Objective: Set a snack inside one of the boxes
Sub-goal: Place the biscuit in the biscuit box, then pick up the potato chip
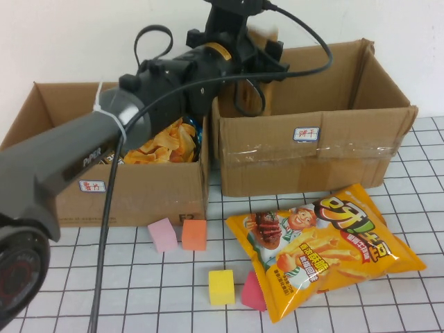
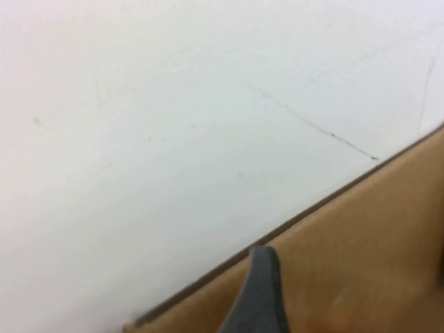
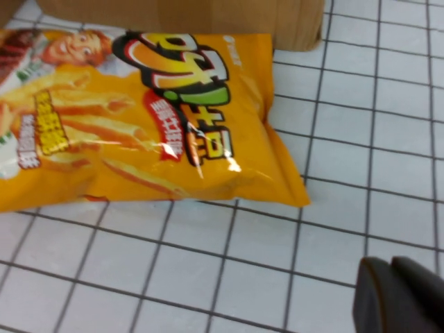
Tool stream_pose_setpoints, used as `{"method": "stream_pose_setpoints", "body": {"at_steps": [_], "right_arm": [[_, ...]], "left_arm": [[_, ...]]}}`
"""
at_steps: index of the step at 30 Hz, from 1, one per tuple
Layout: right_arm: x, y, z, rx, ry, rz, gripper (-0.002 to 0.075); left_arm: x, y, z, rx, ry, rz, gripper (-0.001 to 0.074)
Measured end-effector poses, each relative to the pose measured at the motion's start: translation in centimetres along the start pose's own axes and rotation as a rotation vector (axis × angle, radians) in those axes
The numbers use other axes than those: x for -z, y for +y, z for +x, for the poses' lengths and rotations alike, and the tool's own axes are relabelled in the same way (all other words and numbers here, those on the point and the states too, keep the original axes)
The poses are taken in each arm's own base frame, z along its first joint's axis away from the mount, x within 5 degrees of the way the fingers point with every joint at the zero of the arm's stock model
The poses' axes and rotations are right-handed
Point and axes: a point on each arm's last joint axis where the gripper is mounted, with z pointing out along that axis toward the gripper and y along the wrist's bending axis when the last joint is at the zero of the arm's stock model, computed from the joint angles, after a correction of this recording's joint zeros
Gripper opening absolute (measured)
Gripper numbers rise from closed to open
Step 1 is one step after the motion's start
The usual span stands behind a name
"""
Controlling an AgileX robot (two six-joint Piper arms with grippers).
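high view: the left gripper (image 1: pixel 267 52) was seen raised over the rear of the right box (image 1: pixel 312 139), at 12 o'clock of the table; finger spread could not be told. the left box (image 1: pixel 139 187) held yellow snack packets (image 1: pixel 170 142). the orange snack bag (image 1: pixel 322 246) lay flat on the grid table (image 1: pixel 416 305) at 5 o'clock, beside foam blocks (image 1: pixel 220 286).

left wrist view: one grey fingertip (image 2: pixel 260 291) was seen against cardboard and white wall.

right wrist view: the right gripper (image 3: pixel 399 295) was well above the table near the bag's corner; its fingers appeared pressed together.
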Motion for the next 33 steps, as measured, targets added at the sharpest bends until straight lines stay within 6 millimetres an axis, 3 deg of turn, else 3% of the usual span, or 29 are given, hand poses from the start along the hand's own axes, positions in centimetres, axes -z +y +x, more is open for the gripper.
{"method": "stream_pose_setpoints", "body": {"at_steps": [3, 7, 10, 12, 15, 17, 22, 24, 30, 33], "right_arm": [[-0.1, 0.1, 0.1, -0.029, -0.002, -0.012, 0.0000], [-0.1, 0.3, 0.0, -0.037, -0.006, -0.029, 0.0000], [-0.1, 0.7, 0.0, -0.083, -0.015, -0.064, 0.0000], [-0.1, 1.0, 0.0, -0.141, -0.022, -0.096, 0.0008], [-0.1, 1.5, -0.3, -0.262, -0.043, -0.151, 0.0068], [0.0, 1.8, -0.7, -0.363, -0.066, -0.194, 0.0139], [-0.7, 2.2, -1.2, -0.529, -0.067, -0.264, 0.0400], [-1.6, 2.0, -1.1, -0.559, -0.031, -0.255, 0.0465], [-6.3, 1.2, -0.6, -0.845, 0.104, -0.208, 0.0522], [-9.2, 0.8, -0.4, -0.868, 0.164, -0.200, 0.0526]], "left_arm": [[0.7, 0.0, -1.3, -0.054, 0.023, 0.012, 0.0560], [2.8, 0.0, -4.0, -0.116, 0.046, 0.021, 0.0496], [4.9, 0.2, -6.5, -0.149, 0.032, 0.018, 0.0390], [6.7, 0.2, -8.0, -0.158, 0.041, 0.020, 0.0280], [9.8, 0.4, -10.3, -0.184, 0.065, 0.019, 0.0095], [11.8, 0.5, -11.6, -0.199, 0.078, 0.016, 0.0043], [16.3, 0.9, -13.9, -0.204, 0.122, -0.004, 0.0006], [17.8, 1.0, -14.3, -0.199, 0.157, -0.014, 0.0003], [21.7, 1.1, -14.7, -0.195, 0.189, -0.021, 0.0000], [23.4, 1.1, -14.2, -0.196, 0.202, -0.024, 0.0000]]}}
